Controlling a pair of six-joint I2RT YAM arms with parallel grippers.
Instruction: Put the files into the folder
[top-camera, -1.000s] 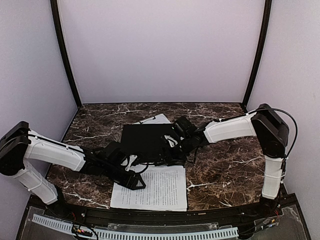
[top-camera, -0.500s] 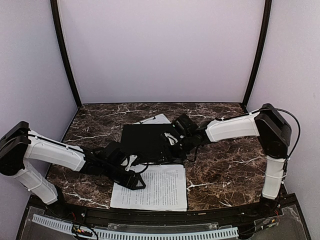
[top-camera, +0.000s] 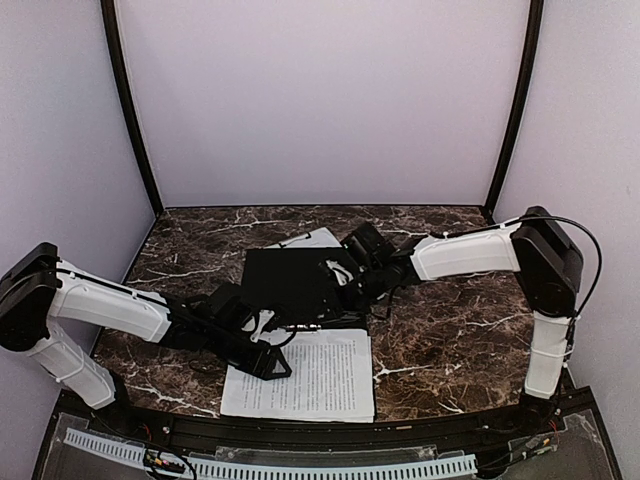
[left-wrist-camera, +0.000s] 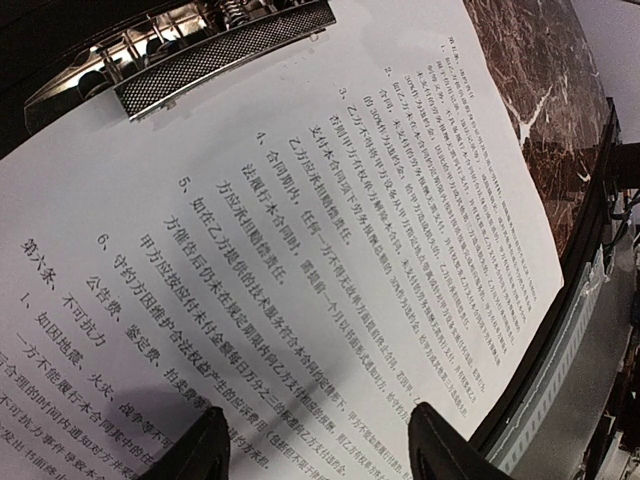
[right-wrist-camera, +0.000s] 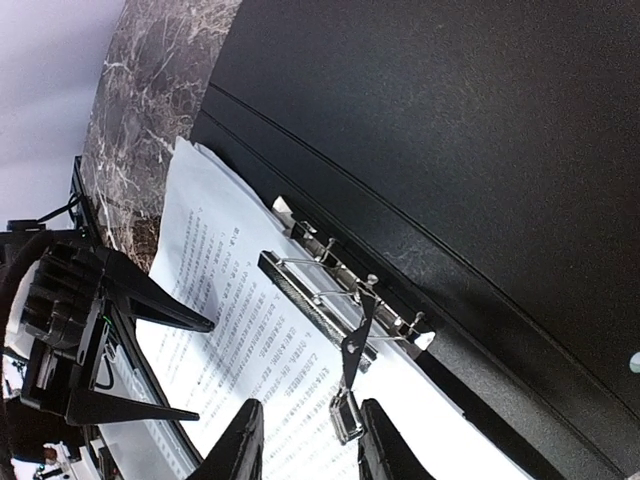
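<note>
The thin, limp sheet (top-camera: 320, 375) lies on the counter (top-camera: 450, 330), top edge under the folder (top-camera: 285, 280) clip (right-wrist-camera: 320, 295), and is probably best pinched at a free edge; the left end effector (left-wrist-camera: 320, 415) gapes over it, while the right end effector (right-wrist-camera: 312, 410) stands narrowly apart astride the lever (right-wrist-camera: 350, 350).

You are working in a robotics lab test cell. Plain pale lavender walls (top-camera: 320, 100) close in three sides, framed by black corner posts (top-camera: 128, 110). The left arm (top-camera: 110, 305) and the right arm (top-camera: 465, 255), both white and black, are bolted at the near edge of a dark marble-patterned table (top-camera: 450, 330), just beyond a white slotted cable duct (top-camera: 300, 468).
</note>
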